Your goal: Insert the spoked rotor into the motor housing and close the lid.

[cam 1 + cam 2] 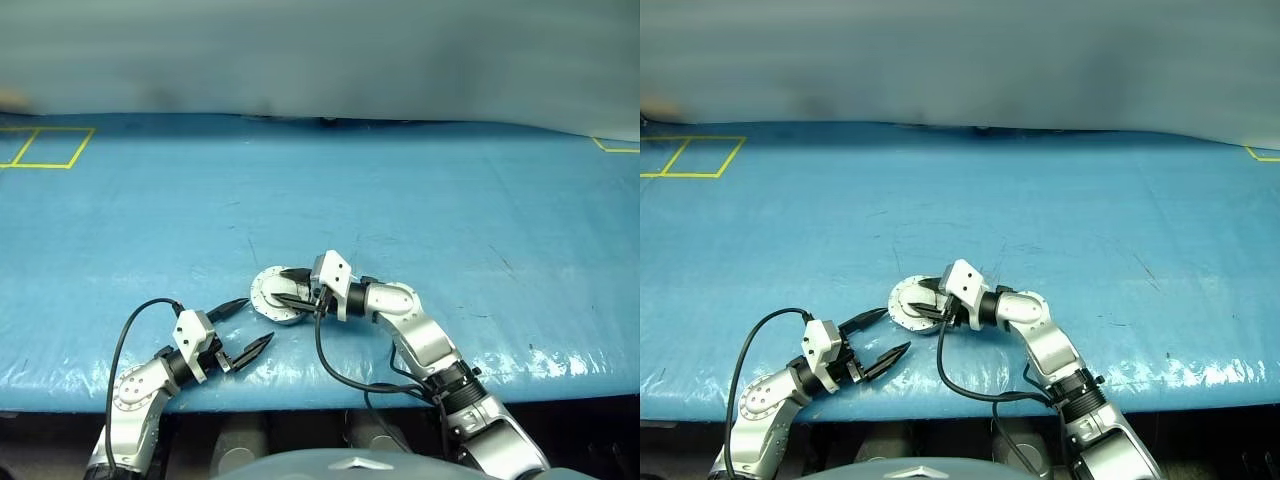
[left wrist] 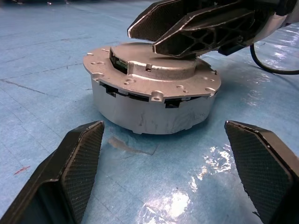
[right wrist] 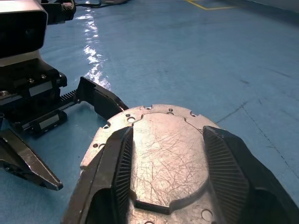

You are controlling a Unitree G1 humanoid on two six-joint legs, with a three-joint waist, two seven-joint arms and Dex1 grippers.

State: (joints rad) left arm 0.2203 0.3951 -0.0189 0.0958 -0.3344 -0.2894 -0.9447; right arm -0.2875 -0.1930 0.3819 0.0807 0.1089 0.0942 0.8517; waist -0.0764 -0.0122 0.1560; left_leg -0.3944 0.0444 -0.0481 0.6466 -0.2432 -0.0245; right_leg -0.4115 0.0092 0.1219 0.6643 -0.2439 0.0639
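motor housing (image 2: 152, 100): sits on the blue table cover (image 1: 450, 220) near the front edge, between the two arms. From the side it reads as a nearly closed grey puck; no copper windings visible.
lid (image 3: 163, 154): already on top of the housing, plain scratched face up, flange with small holes round the edge. Doesn't look fully seated in the left wrist view, with a dark gap under the rim, though the far side is hidden.
spoked rotor: can't be spotted anywhere on the table, so it's presumably inside under the lid. That's a guess, not something the pictures show.
right gripper (image 3: 166, 154): reaching in from the right, right over the lid's raised centre. Fingers parted, one either side of the raised part with gaps showing, so it looks like it isn't pinching anything. Whether the tips touch the lid face can't be told.
left gripper (image 1: 240, 328): just beside the housing on its left, spread wide, holding nothing, pointed at the puck's side wall.
task status: not finished yet, the lid still has to be fully seated.
what could go wrong: the right fingers sit so close to the raised centre that a sideways pull-out could snag it and drag the lid askew or shove the whole puck. Also the left gripper's tips are near the wall, so any nudge forward bumps it.
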